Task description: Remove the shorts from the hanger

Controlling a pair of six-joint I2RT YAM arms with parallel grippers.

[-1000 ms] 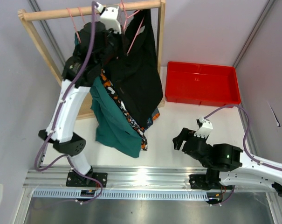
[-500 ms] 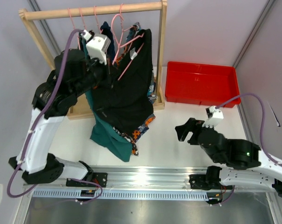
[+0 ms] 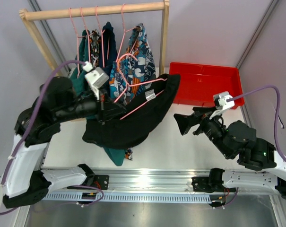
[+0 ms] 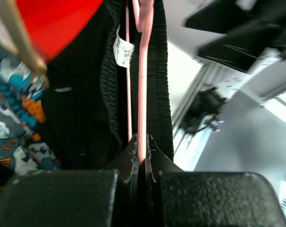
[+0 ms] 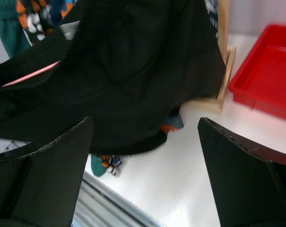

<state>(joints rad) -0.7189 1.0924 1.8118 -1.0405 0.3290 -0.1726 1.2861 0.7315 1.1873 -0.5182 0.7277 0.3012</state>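
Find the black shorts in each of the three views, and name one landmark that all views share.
Top view: the black shorts sag across the centre.
Left wrist: the shorts fill the middle, top to bottom.
Right wrist: they cover the upper half.
Shared landmark: the red tray, seen in all three.

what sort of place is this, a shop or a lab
Most likely a robot lab test cell, not a shop: two arms bolted to a metal rail, a small wooden rack of shorts, plain walls close around.
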